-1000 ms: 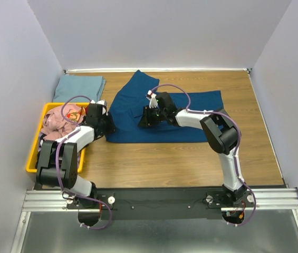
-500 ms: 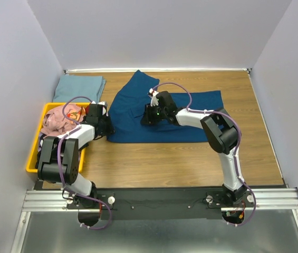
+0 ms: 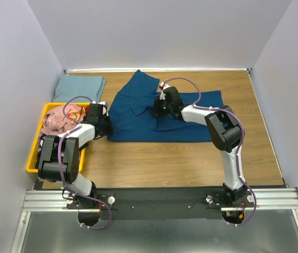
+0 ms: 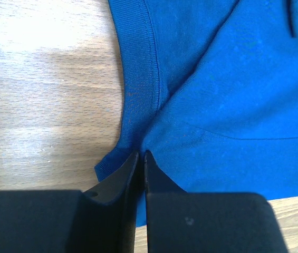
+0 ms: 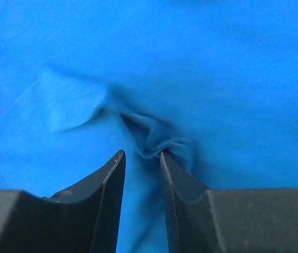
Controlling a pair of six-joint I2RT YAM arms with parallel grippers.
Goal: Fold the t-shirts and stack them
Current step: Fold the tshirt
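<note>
A dark blue t-shirt (image 3: 133, 103) lies spread on the wooden table (image 3: 164, 163). My left gripper (image 3: 106, 126) sits at its near left corner. In the left wrist view the gripper (image 4: 142, 154) is shut on the shirt's (image 4: 233, 95) ribbed hem (image 4: 138, 68), with a strip of cloth between the fingers. My right gripper (image 3: 158, 109) rests on the shirt's middle. In the right wrist view it (image 5: 142, 153) is only partly shut, over the blue cloth (image 5: 217, 79), and a small pucker (image 5: 154, 137) has gathered at one fingertip. A pale grey-blue t-shirt (image 3: 79, 87) lies folded at the back left.
A yellow bin (image 3: 32, 155) stands at the left edge of the table, with a crumpled pink shirt (image 3: 59, 120) and darker cloth in it. Walls close in the table at the back and on both sides.
My left gripper's jaws have closed on the shirt's near left corner. My right gripper has slid back and to the right across the shirt, its gap unchanged.
</note>
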